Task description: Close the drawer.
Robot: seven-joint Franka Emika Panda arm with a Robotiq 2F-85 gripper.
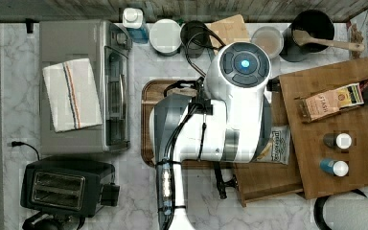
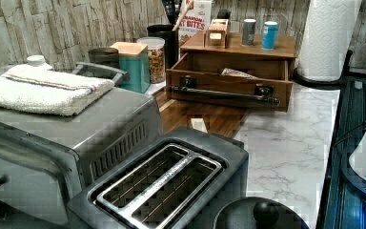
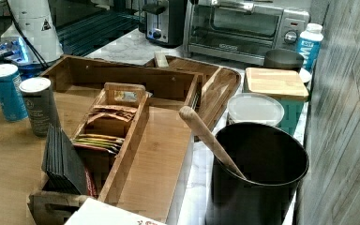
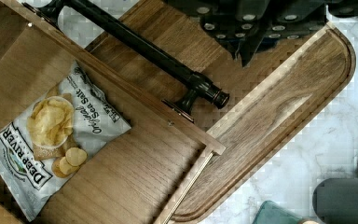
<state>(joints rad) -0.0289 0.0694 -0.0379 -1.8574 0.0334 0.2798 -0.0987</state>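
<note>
The drawer [image 1: 268,179] stands pulled out of the wooden cabinet [image 1: 335,158], toward the top view's left. Its front wall with a long black handle [image 2: 224,94] faces the left view. A bag of chips [image 4: 51,135] lies flat on the drawer's bottom [image 4: 135,172]. The handle [image 4: 154,51] runs along the outside of the drawer's front wall. My gripper [image 4: 247,44] hangs over the dark wooden tray [image 4: 284,107], a short way outside the handle and not touching it. In the top view my white arm [image 1: 220,115] covers the tray and the drawer's front. The right view has the drawer [image 3: 122,75] beyond the cabinet top.
A toaster oven [image 1: 84,86] with a towel and a black toaster [image 1: 62,187] stand at the top view's left. Jars and a black utensil pot [image 1: 309,31] line the back wall. Two shakers [image 1: 338,154] and a tea box sit on the cabinet top. A paper towel roll [image 2: 326,38] stands beside the cabinet.
</note>
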